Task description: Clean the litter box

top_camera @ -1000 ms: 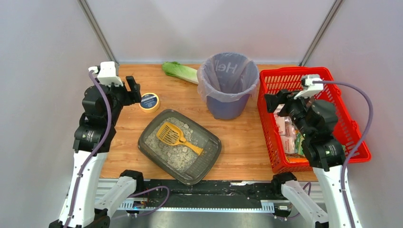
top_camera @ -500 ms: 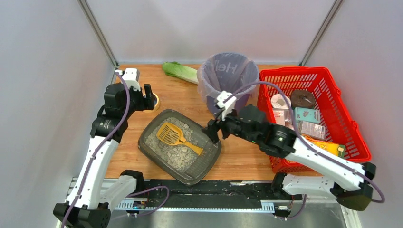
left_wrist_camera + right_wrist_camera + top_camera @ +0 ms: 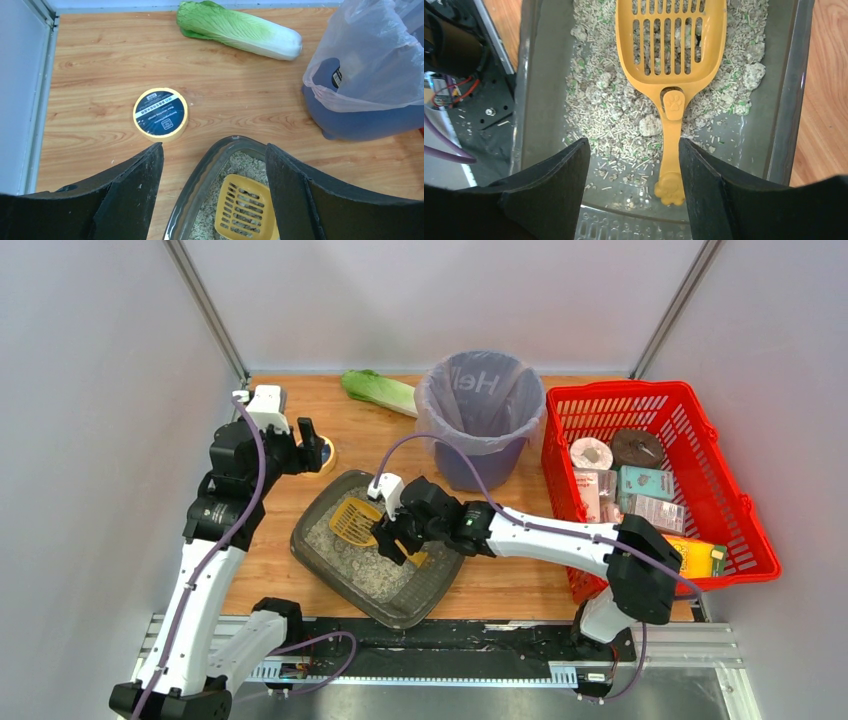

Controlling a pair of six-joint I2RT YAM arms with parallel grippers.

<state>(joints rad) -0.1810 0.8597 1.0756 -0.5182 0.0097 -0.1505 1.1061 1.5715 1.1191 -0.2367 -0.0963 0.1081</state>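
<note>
Hovering: right gripper (image 3: 633, 150) above the yellow scoop (image 3: 672, 107) handle, fingers spread, pinching nothing.
Left gripper (image 3: 214, 150): spread wide, empty, over the tray's far-left end.
Litter box (image 3: 432, 585): near centre of the table, left of the red basket (image 3: 745, 530), nearer than the purple-lined bin (image 3: 480, 445).
Scoop position: lying on the litter inside the box.
Tape roll (image 3: 160, 113): just beyond the box's far-left end.

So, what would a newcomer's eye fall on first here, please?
The yellow scoop lying on the litter in the grey litter box, mid-table, catches the eye first, with the right gripper open over its handle. Next come the red basket of packets on the right and the purple bag-lined bin behind.
</note>
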